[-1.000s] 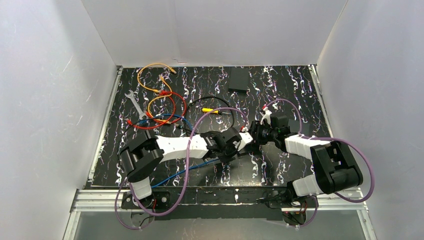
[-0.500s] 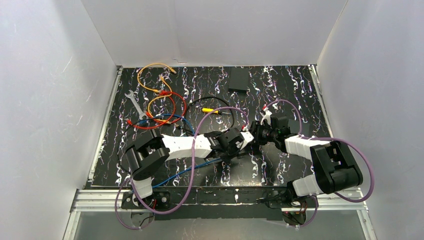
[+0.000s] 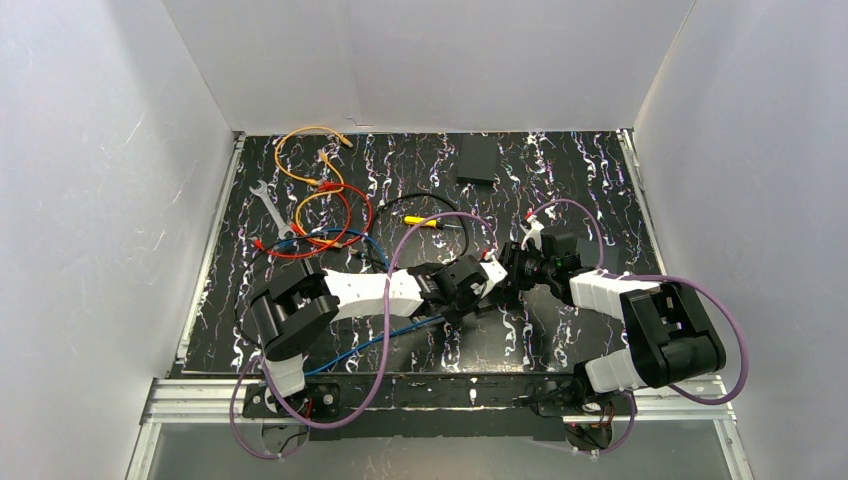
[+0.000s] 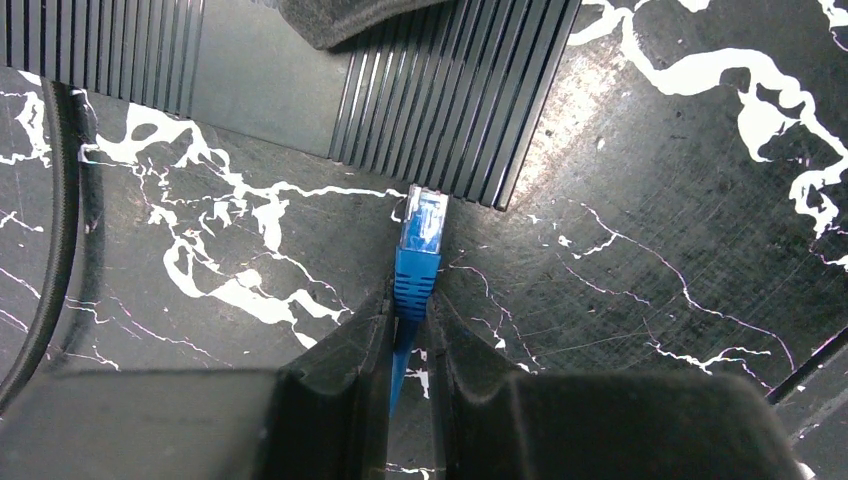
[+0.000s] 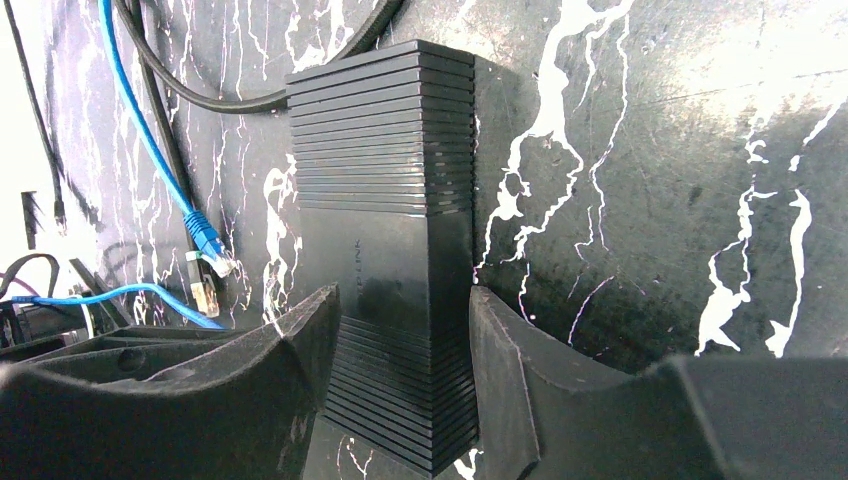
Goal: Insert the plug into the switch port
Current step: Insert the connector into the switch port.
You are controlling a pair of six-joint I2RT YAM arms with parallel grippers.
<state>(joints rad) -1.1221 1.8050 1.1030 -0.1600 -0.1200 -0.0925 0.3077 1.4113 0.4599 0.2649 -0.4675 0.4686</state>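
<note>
We see a black worktop (image 3: 590, 180) veined with white, boxed in by three white walls (image 3: 430, 60). Two grippers meet near its middle. Our left gripper (image 4: 408, 330) pinches one blue plug (image 4: 420, 235), its tip against the ribbed side of one black switch (image 5: 385, 270), which our right gripper (image 5: 400, 305) clamps.

Plain white walls (image 3: 450, 60) around a black, white-veined tabletop (image 3: 590, 170).

We see both arms reaching inward over the black marbled table (image 3: 590, 190), left gripper (image 3: 488, 279) and right gripper (image 3: 513, 268) close together at centre. Coloured cables (image 3: 325, 186) and a wrench (image 3: 268, 208) lie left; a black box (image 3: 477, 158) behind.
</note>
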